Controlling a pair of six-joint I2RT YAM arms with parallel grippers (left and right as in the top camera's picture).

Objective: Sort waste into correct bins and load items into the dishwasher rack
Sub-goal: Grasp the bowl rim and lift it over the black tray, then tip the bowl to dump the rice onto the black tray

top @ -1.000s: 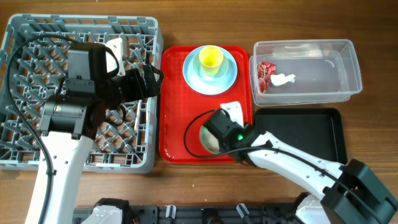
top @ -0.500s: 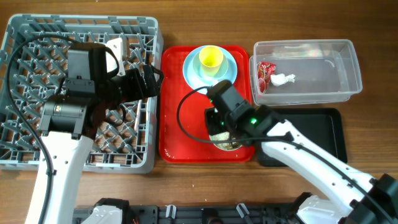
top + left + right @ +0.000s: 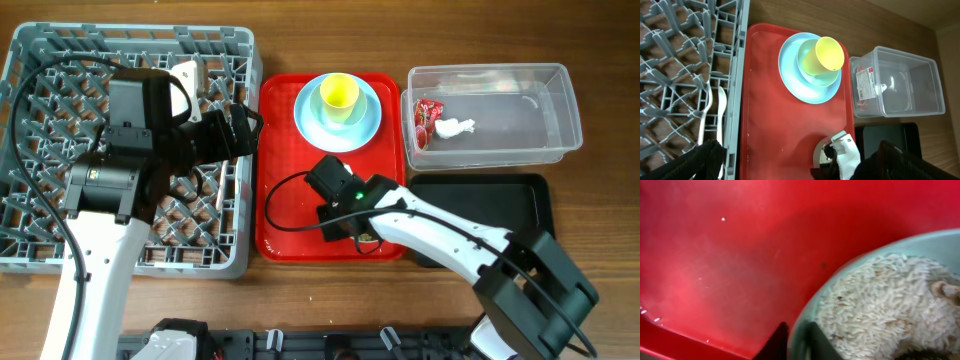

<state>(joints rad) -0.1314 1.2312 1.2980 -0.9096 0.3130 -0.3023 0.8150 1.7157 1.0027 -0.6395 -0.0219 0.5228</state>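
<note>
My right gripper [image 3: 348, 222] is low over the red serving tray [image 3: 285, 180], its fingertips [image 3: 796, 341] closing on the rim of the pale green bowl [image 3: 812, 307]. The bowl holds whitish rice crumbs [image 3: 880, 310] with brown bits and is mostly hidden under the arm in the overhead view. My left gripper [image 3: 240, 130] is open and empty over the grey dishwasher rack [image 3: 60, 60]. A yellow cup [image 3: 339, 93] stands in a light blue bowl [image 3: 810, 64] on a light blue plate [image 3: 365, 125]. A white spoon [image 3: 720, 107] and fork [image 3: 705, 112] lie in the rack.
A clear tub [image 3: 520, 110] at the back right holds the red wrapper [image 3: 427, 118] and the white tissue [image 3: 455, 127]. A shallow black tray [image 3: 500, 215] lies in front of it, right of the red tray. A few loose rice grains [image 3: 723, 219] lie on the red tray.
My right wrist has shifted left and lower over the pale green bowl, covering most of it. The left arm has not moved.
</note>
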